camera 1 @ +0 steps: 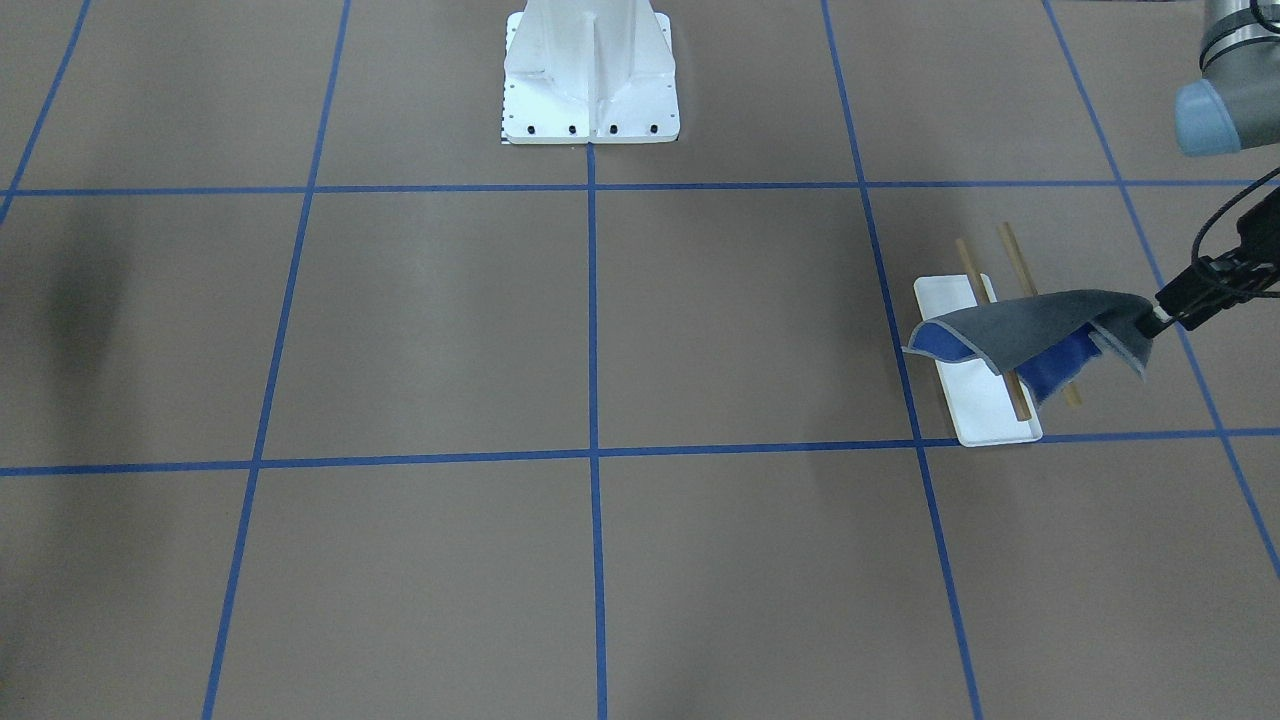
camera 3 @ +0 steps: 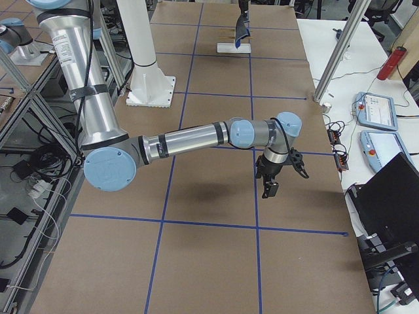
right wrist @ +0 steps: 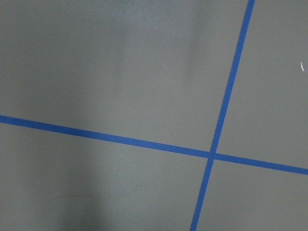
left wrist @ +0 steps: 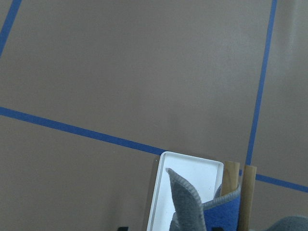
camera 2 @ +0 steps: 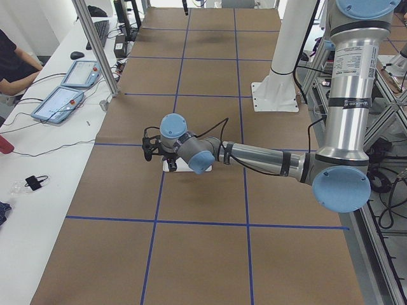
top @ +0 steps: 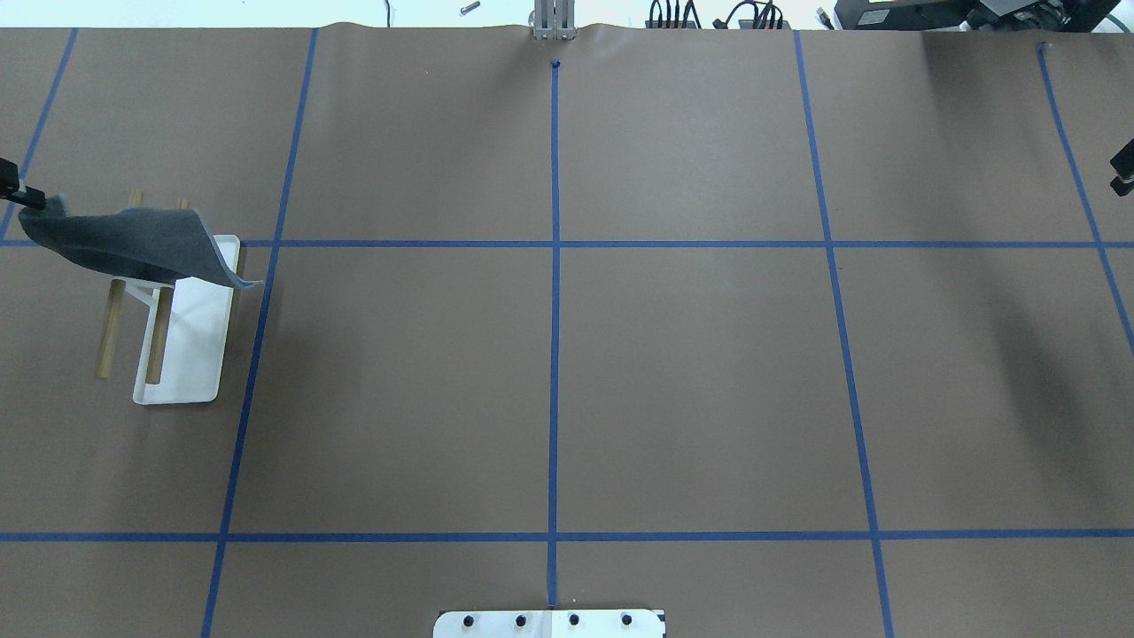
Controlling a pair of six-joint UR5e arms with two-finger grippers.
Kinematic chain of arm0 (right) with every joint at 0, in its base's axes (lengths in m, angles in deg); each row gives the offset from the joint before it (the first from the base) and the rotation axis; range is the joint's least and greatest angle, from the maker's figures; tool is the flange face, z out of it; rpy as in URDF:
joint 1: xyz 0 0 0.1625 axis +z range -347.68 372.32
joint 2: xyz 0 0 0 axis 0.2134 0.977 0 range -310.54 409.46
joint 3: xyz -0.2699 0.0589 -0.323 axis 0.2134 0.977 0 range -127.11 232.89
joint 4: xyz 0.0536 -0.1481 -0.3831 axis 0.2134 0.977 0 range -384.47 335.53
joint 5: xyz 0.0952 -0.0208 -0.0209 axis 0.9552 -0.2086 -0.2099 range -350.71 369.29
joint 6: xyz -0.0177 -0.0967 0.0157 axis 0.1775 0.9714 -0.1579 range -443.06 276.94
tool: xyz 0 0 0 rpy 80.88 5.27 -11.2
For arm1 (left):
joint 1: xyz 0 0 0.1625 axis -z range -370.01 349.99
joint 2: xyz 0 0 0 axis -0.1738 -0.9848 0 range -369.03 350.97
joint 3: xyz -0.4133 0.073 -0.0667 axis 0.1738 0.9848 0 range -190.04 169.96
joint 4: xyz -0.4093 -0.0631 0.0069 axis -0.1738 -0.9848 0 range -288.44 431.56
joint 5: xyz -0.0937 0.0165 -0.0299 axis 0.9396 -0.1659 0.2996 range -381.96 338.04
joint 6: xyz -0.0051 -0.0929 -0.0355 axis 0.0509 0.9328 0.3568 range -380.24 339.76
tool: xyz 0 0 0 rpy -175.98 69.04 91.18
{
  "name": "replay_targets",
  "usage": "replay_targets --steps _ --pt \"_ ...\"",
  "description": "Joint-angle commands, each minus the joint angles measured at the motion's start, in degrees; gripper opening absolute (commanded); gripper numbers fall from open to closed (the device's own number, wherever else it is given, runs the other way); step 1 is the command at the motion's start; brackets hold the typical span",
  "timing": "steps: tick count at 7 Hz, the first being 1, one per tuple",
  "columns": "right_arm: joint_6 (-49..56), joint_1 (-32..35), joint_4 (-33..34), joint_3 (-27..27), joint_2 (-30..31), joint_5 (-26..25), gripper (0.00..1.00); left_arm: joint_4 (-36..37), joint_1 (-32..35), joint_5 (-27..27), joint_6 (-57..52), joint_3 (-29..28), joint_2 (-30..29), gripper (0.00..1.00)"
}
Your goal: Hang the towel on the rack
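The left gripper (camera 1: 1160, 320) is moving just beside the rack (camera 1: 985, 412), on the side away from the counter's (camera 1: 420, 330) middle. Its fingers (camera 1: 1182, 304) are opening and letting go of one corner of the towel (camera 1: 1040, 332). The towel is spreading out from that corner right across the rack, grey side up. It is covering the middle of both wooden rods (top: 108, 330), while the rods' ends are poking out bare. The bright blue underside is peeking out beneath the raised edge. The corner opposite the gripper is hanging out past the rack's white tray base, on the side facing the counter's middle. Whether the cloth is bearing its weight on the rods is hard to call from here.

The right gripper (camera 3: 278, 175) is hovering above the counter well apart from the rack, at the opposite end, above the blue tape lines (camera 1: 592, 300). Its fingers are spread wide. The white pedestal (camera 1: 590, 90) is standing well apart from the rack too.
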Motion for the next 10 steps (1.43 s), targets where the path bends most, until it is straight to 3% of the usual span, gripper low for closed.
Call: replay_targets --steps 1,3,4,5,7,8,10 --pt "-0.16 0.08 -0.65 0.61 0.11 0.24 1.0 -1.08 1.64 -1.94 -7.35 -0.45 2.73 0.98" --pt "-0.07 0.52 -0.56 0.6 0.29 2.85 1.0 -0.64 3.83 -2.04 -10.35 -2.29 2.48 0.98" --pt "0.02 2.09 -0.47 0.78 0.99 7.05 1.0 1.8 6.55 -1.95 -20.3 -2.38 2.48 0.98" --pt "0.11 3.15 -0.56 0.78 2.39 11.01 1.0 9.48 10.14 -1.95 -30.32 -2.21 1.87 0.98" --pt "0.2 4.47 -0.65 0.78 4.85 11.31 1.0 13.95 14.2 -2.91 -46.6 -1.77 1.33 0.98" --pt "0.11 5.43 -0.65 0.78 5.56 11.14 1.0 18.21 14.13 -5.96 -51.99 -1.33 0.64 0.98" --pt "0.2 7.81 -0.74 0.69 6.0 11.14 1.0 34.79 17.54 -10.53 -71.11 -0.89 -4.96 0.98"
